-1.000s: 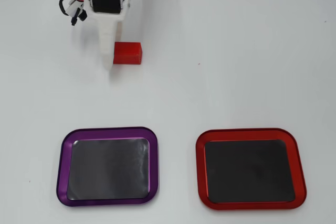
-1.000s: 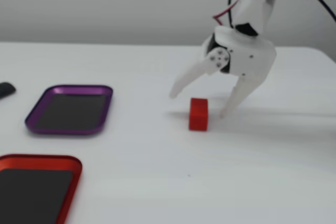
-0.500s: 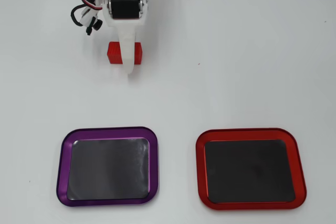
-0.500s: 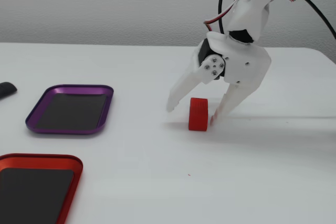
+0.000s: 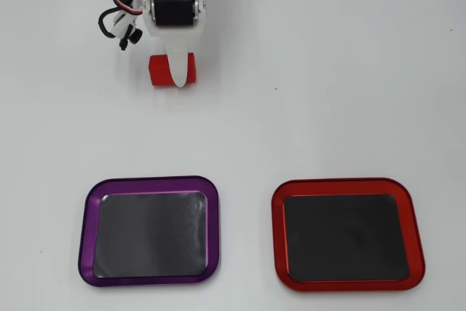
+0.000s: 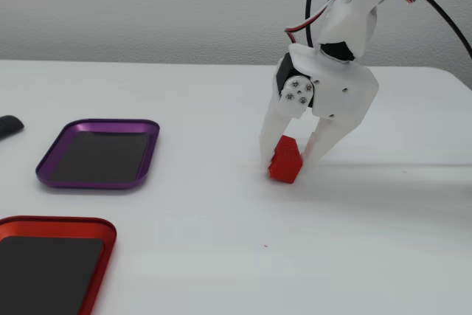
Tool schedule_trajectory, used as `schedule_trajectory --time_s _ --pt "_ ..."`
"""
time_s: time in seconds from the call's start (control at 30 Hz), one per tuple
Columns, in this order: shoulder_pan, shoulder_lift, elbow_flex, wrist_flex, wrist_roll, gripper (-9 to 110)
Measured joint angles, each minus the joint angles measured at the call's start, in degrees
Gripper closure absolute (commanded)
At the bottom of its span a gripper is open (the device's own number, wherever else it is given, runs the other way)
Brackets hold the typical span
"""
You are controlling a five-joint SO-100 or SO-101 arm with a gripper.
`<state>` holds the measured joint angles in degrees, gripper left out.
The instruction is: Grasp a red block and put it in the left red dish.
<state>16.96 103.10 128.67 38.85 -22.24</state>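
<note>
The red block (image 5: pixel 159 71) lies on the white table near the top left of the overhead view. In the fixed view the block (image 6: pixel 286 161) looks tilted and touches the table. My white gripper (image 6: pixel 287 160) stands over it with one finger on each side, closed against the block. In the overhead view the gripper (image 5: pixel 175 78) covers the block's middle. The red dish (image 5: pixel 342 183) with its dark inside is at the bottom right of the overhead view. It is at the bottom left of the fixed view (image 6: pixel 55 221), empty and far from the block.
A purple-rimmed tray (image 5: pixel 149 180) of the same shape sits beside the red dish, also empty; it shows in the fixed view (image 6: pixel 96 125) too. A small dark object (image 6: pixel 9 125) lies at the left edge. Arm cables (image 5: pixel 116 23) hang beside the wrist.
</note>
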Motion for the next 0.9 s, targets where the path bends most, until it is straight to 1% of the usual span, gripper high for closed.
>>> schedule_trajectory --time_s 0.13,0.23,0.4,0.5,0.63,0.73,0.9 --pt "0.0 1.8 0.1 0.4 0.0 102" --pt "-0.8 7.3 0.4 0.9 0.1 102" --pt "-0.8 25.9 2.2 0.9 0.7 102" --pt "-5.1 39.1 4.7 0.9 0.7 102" --pt "-13.4 55.4 11.1 -0.2 0.7 102" --pt "-18.8 64.6 17.6 -6.9 1.5 102" --pt "-24.3 68.5 29.4 -26.8 1.6 102"
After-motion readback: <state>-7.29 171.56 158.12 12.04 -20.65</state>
